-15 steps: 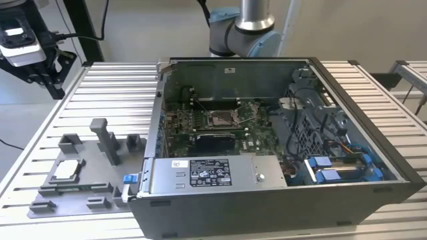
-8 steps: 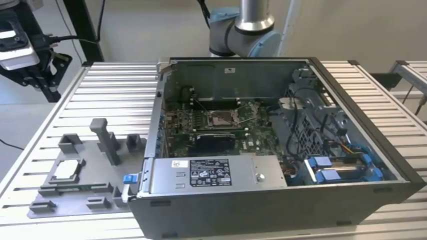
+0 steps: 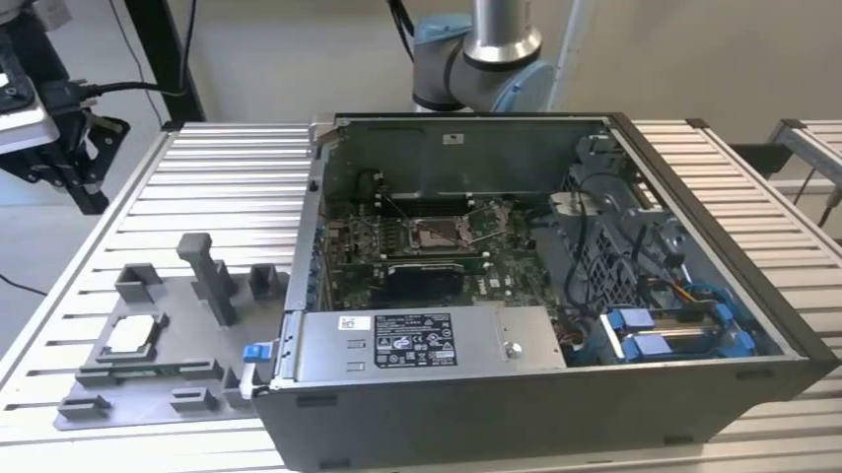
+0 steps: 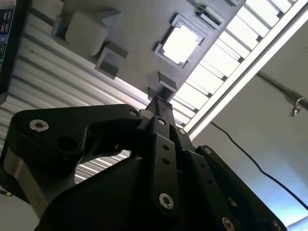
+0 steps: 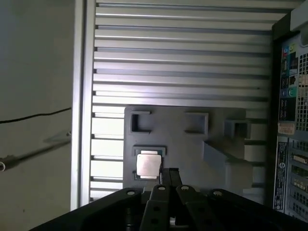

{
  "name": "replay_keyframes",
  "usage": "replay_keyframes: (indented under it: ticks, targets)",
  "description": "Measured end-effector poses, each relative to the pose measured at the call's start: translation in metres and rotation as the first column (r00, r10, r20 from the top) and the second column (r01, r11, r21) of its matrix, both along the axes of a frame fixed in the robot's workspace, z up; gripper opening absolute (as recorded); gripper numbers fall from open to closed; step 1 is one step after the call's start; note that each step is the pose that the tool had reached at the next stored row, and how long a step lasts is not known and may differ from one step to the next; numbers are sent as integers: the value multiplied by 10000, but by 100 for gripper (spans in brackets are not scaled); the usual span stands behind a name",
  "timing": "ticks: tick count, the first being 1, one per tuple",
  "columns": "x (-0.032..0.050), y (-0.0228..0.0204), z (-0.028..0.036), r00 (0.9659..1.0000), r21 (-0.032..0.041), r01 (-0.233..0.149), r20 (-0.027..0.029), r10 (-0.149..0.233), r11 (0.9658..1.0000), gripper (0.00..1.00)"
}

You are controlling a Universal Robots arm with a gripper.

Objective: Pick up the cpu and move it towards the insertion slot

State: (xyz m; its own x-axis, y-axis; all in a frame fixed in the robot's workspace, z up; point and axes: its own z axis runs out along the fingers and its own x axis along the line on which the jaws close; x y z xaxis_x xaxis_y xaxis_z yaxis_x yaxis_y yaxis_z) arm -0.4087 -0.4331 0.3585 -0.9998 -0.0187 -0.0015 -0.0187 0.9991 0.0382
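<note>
the cpu (image 3: 132, 336) lies face up in a recess of the grey fixture (image 3: 172, 307) on the ribbed surface (image 3: 224, 177), likely so it stays square for grasping. the gripper (image 5: 169, 175) hangs above it, closed together and holding nothing. the insertion slot (image 3: 435, 234) sits well apart, inside the open computer case (image 3: 684, 394).
</note>
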Motion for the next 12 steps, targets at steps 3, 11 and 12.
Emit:
replay_keyframes:
  ticks: [3, 11, 12]
  targets:
    - [-26, -43, -5, 10000, 1, 1, 1, -1, 10000, 0]
    - [-32, -52, -7, 10000, 0, 1, 1, -1, 10000, 0]
    - [-33, -53, -7, 10000, 0, 1, 1, -1, 10000, 0]
